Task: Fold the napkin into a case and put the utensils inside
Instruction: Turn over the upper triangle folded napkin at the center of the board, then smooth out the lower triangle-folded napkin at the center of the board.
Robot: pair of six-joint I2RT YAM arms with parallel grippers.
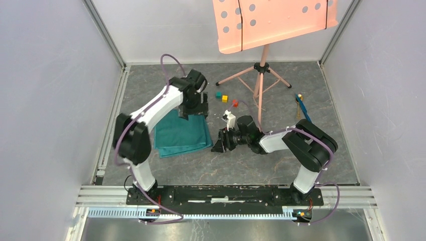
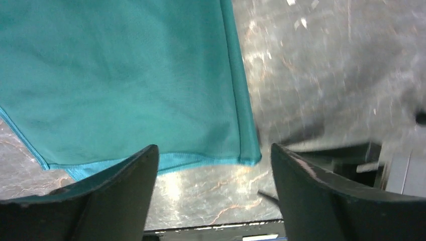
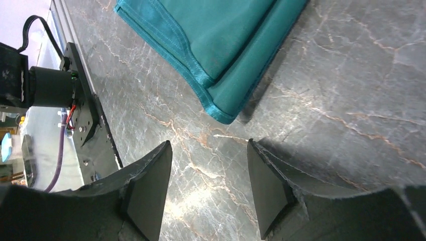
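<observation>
Teal cloth: the napkin [image 1: 182, 134] lies folded in layers on the table [image 1: 251, 165], left of centre. Soft, light and limp, it will likely sag and slip on the smooth top; pinch a hemmed corner through all layers. Left gripper [image 2: 213, 155] hangs over its edge, fingers spread, empty. Right gripper [image 3: 208, 150], fingers apart, empty, sits just beside a corner. The utensils [image 1: 301, 106] lie well apart, far right

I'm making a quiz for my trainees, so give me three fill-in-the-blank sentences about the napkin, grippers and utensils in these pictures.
1. The left gripper and right gripper are both ____ and hold nothing.
2. The utensils lie on the ____ arm's side, away from the napkin.
3. ____ small cubes sit beyond the napkin.
Missing words: open; right; three.
</observation>
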